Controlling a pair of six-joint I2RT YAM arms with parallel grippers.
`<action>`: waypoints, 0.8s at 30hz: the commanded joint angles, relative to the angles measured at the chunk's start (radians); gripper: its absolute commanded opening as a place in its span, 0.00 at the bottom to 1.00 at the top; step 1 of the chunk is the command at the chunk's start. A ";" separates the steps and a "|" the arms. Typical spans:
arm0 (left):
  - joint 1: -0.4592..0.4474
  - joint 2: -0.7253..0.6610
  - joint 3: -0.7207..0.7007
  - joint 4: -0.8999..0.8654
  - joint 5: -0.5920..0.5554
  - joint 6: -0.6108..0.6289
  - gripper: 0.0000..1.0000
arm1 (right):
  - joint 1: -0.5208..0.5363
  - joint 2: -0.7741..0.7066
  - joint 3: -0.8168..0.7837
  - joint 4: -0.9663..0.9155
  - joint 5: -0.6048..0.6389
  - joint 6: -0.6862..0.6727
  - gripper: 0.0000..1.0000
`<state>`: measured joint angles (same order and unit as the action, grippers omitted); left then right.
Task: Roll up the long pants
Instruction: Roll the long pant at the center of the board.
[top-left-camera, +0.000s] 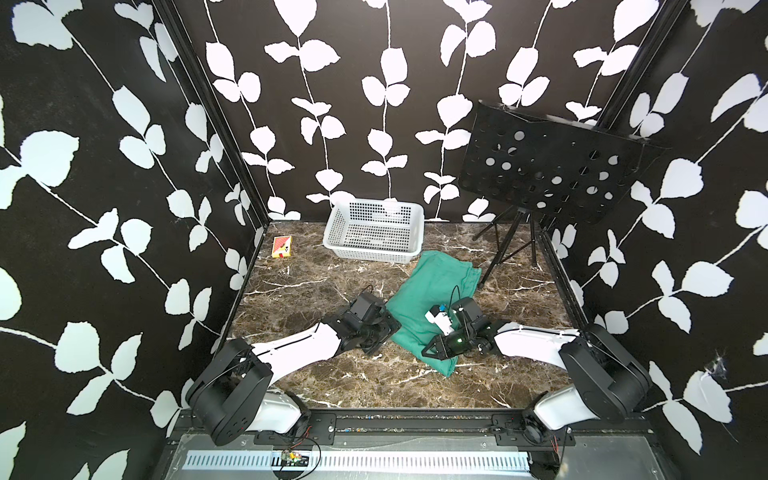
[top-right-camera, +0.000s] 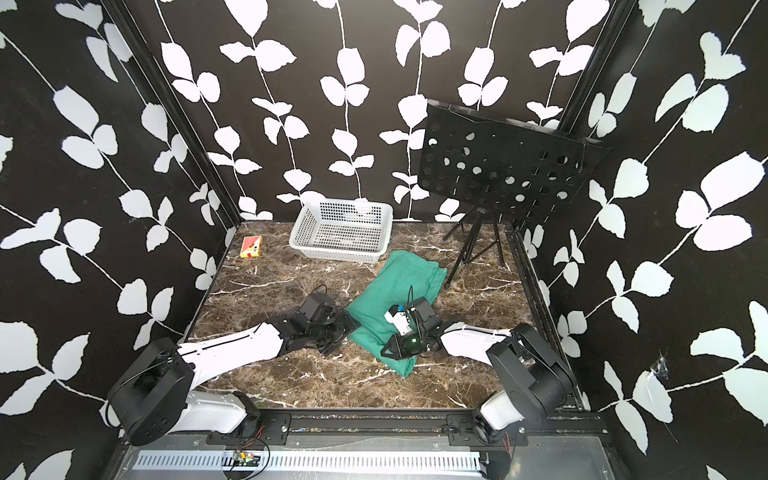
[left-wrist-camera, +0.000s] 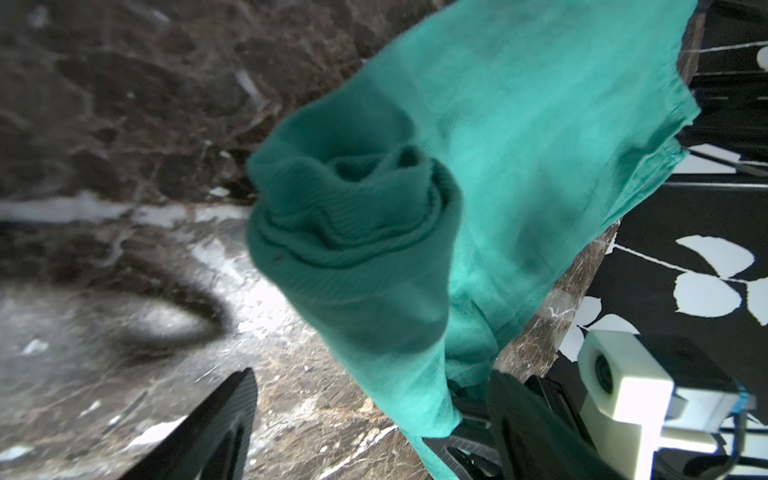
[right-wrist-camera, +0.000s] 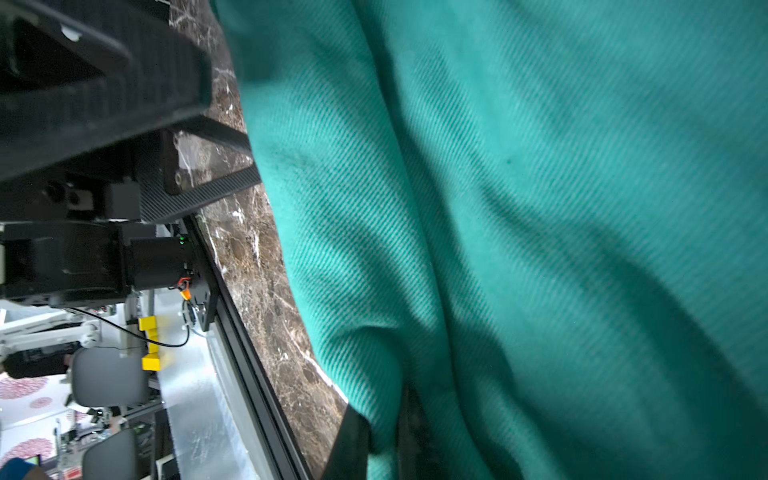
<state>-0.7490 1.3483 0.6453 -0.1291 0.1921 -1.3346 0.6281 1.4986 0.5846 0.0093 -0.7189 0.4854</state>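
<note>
The long pants (top-left-camera: 440, 278) (top-right-camera: 403, 274) lie as a folded teal strip running from the white basket toward the front of the marble table. Their near part is bunched into a loose roll (left-wrist-camera: 353, 216). My left gripper (top-left-camera: 390, 327) (top-right-camera: 351, 326) sits at the left side of the roll. Its jaws stand wide open (left-wrist-camera: 374, 432), and a flap of the cloth hangs near one finger (left-wrist-camera: 532, 432). My right gripper (top-left-camera: 428, 353) (top-right-camera: 386, 351) rests on the near end of the pants (right-wrist-camera: 540, 208). It is shut (right-wrist-camera: 382, 444) on a fold of the cloth.
A white plastic basket (top-left-camera: 370, 251) stands at the back, just beyond the pants. A small red and yellow box (top-left-camera: 281, 246) lies at the back left. A black perforated music stand (top-left-camera: 548, 166) on a tripod (top-left-camera: 503, 249) stands at the back right.
</note>
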 joint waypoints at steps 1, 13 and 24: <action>0.004 -0.036 -0.029 -0.018 -0.023 -0.026 0.86 | -0.015 0.013 0.026 -0.041 -0.039 0.028 0.00; -0.011 0.015 -0.018 0.059 -0.009 -0.053 0.86 | -0.035 0.052 0.018 -0.025 -0.036 0.079 0.00; -0.013 0.192 0.078 0.119 -0.040 -0.099 0.32 | -0.047 0.018 0.015 -0.109 0.016 0.076 0.06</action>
<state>-0.7570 1.5253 0.6964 -0.0216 0.1776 -1.4124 0.5892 1.5333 0.5865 0.0051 -0.7681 0.5545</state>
